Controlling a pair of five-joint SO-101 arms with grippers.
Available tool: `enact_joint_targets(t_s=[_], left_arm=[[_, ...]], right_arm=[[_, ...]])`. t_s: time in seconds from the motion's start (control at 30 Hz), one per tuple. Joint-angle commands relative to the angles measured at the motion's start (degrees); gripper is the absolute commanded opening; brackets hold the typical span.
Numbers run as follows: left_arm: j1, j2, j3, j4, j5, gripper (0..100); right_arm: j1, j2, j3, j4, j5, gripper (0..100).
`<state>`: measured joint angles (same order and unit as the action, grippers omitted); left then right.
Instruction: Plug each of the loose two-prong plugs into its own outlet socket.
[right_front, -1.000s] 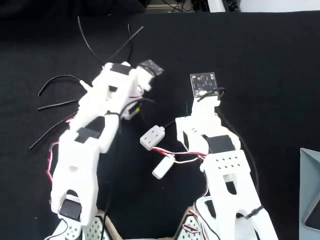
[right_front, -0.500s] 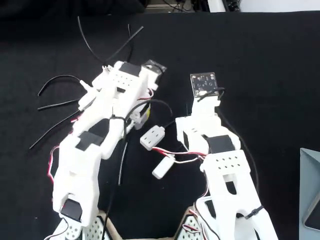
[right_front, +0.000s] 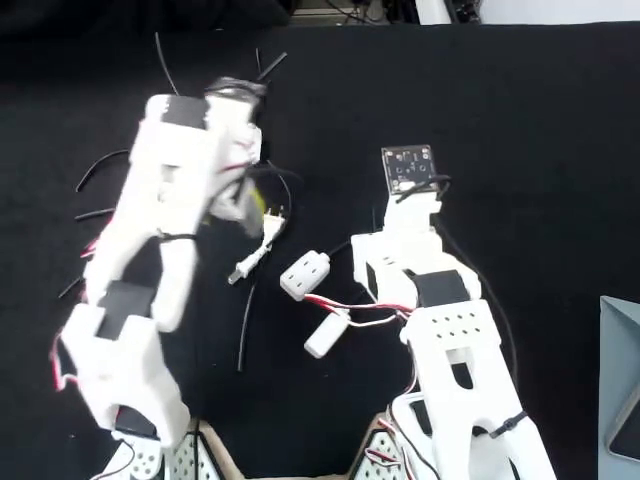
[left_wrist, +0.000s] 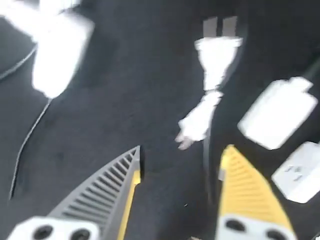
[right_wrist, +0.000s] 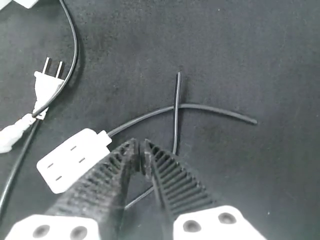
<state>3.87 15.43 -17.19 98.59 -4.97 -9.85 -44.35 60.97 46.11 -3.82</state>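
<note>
A white two-prong plug (right_front: 268, 228) (left_wrist: 217, 50) (right_wrist: 46, 84) lies on the black cloth with its short cord trailing toward the front. Right of it rests a white outlet strip (right_front: 305, 273) (right_wrist: 74, 160) with several sockets, and a second white block (right_front: 325, 335) lies nearer the front. My left gripper (left_wrist: 182, 149) (right_front: 248, 205) hangs open above the cloth just left of the plug, holding nothing. My right gripper (right_wrist: 140, 150) is shut and empty, low over the cloth beside the outlet strip, over thin black wires (right_wrist: 176, 107).
Several loose black wires (right_front: 110, 160) curl over the cloth at the far left and back. The right arm's body (right_front: 430, 300) fills the front right. A grey box (right_front: 620, 380) stands at the right edge. Red and white leads (right_front: 360, 312) cross near the second block.
The left arm has lifted and swung back and left, uncovering the white plug and cord on the cloth. The right arm and the outlet strip have stayed put.
</note>
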Motion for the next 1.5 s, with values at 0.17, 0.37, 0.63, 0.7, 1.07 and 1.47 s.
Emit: enact_joint_targets(t_s=[0.17,0.37,0.63,0.7,1.07,1.47], left_arm=[[-9.71,-10.90,18.77,-9.93,-3.25,20],[-12.70,-24.18,35.82,-20.31,-3.25,20],[-19.74,-42.29,57.45,-31.74,-1.49,20],[-22.37,-45.19,61.93,-34.64,0.70,20],[-25.36,-50.11,74.51,-43.96,2.11,20],[-25.36,-49.67,75.12,-44.22,2.11,20]], right_arm=[[-9.41,-0.57,-6.81,5.27,-3.08,1.6],[-17.76,10.86,-17.89,15.30,-8.70,12.8],[-24.79,28.62,-32.75,19.25,-15.30,13.4],[-26.02,32.40,-35.03,17.93,-17.32,13.4],[-26.99,50.59,-45.76,7.91,-27.16,13.4],[-26.99,61.93,-51.38,8.35,-30.07,13.4]])
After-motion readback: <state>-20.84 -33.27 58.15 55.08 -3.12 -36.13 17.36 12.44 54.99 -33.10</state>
